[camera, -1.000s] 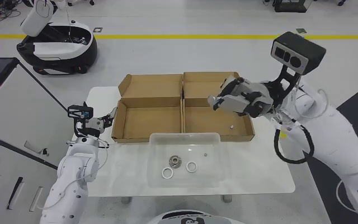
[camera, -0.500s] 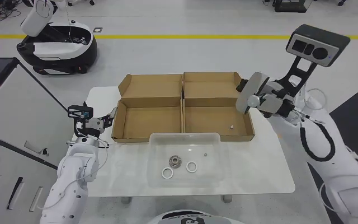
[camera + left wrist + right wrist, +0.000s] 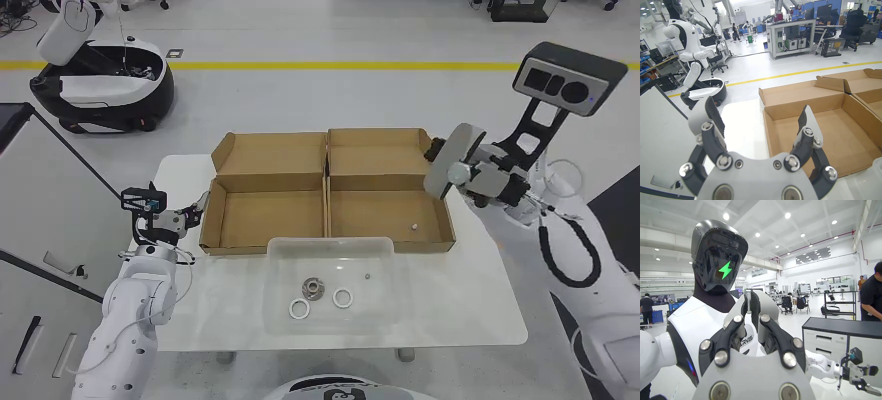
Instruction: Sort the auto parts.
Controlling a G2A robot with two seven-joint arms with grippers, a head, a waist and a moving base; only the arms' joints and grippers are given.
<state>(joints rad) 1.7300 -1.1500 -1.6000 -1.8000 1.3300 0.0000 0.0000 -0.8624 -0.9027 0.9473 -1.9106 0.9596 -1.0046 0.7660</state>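
The right gripper (image 3: 751, 294) is clamped on a short threaded part (image 3: 748, 303), probably a bolt, though its ends are hidden by the pads. It is held high beside the right cardboard box (image 3: 370, 215), which already has one small piece (image 3: 414, 228) in it. The step in hand looks like lifting this part up and away from the right box. The next move calls for lowering it over the correct box and releasing it. The left gripper (image 3: 757, 103) is spread wide with nothing in it, near the left cardboard box (image 3: 262, 218). Two white rings (image 3: 298, 309) and a metal hub (image 3: 314, 289) wait in the clear tray (image 3: 330, 243).
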